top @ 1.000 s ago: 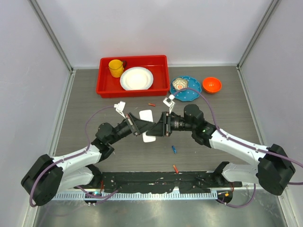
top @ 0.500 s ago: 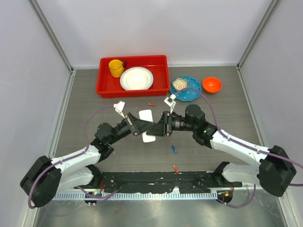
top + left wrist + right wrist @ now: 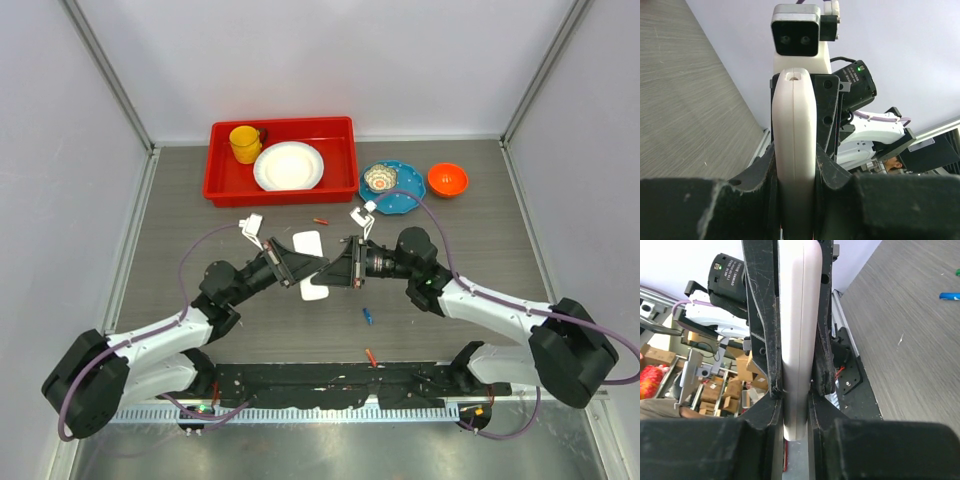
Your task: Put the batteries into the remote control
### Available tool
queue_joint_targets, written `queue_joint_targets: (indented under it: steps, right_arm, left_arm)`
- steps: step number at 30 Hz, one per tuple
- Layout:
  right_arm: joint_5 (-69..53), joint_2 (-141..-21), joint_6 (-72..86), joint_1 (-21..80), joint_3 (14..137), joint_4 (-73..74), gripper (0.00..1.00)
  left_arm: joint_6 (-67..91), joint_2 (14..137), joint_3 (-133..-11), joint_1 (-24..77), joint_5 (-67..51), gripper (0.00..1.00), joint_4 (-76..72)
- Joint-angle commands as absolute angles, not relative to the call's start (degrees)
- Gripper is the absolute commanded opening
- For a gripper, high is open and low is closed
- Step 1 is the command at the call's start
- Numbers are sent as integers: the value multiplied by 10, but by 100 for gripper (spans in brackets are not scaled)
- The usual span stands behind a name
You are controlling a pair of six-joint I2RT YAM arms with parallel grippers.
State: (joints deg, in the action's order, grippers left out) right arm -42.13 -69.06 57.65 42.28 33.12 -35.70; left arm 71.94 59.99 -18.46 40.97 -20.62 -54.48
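When we look from above, the left gripper [image 3: 305, 262] and right gripper [image 3: 335, 270] meet at mid-table, both clamped on the white remote control [image 3: 309, 243]; batteries [image 3: 368, 316] lie loose on the table [image 3: 200, 210] nearby. Left wrist: the remote control stands edge-on, pinched from both sides. Right wrist: the same two-sided pinch.

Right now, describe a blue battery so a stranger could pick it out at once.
On the grey table, find the white remote control clamped in both arms' jaws at centre. Just right of it, toward the arm bases, lies a blue battery. Another blue one lies farther left, beside a green one; the nearest other battery is red.
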Motion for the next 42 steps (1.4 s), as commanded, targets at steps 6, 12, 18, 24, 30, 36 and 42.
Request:
queue_joint_targets:
  steps: [6,12,18,24,30,36,42]
  right_arm:
    - [-426,-650,521,423,365,-292,1]
    - [-405,-607,434,416,410,-114,1]
    - [-4,-637,266,409,582,301,1]
    - [477,-795,183,403,641,428,1]
    - [489,-925,165,359,651,403,1]
    - [471,-1030,152,355,709,425,1]
    - [397,-1096,156,355,723,418,8]
  left_arm:
    - [698,581,-170,404,-133,55,-522]
    - [715,584,-191,377,-112,99,-493]
    - [737,498,-183,295,-62,100,-360]
    - [682,293,-170,274,93,100,-74]
    - [644,211,-179,274,103,99,91]
    - [614,170,-185,274,111,99,140]
    - [593,152,-185,275,110,100,154]
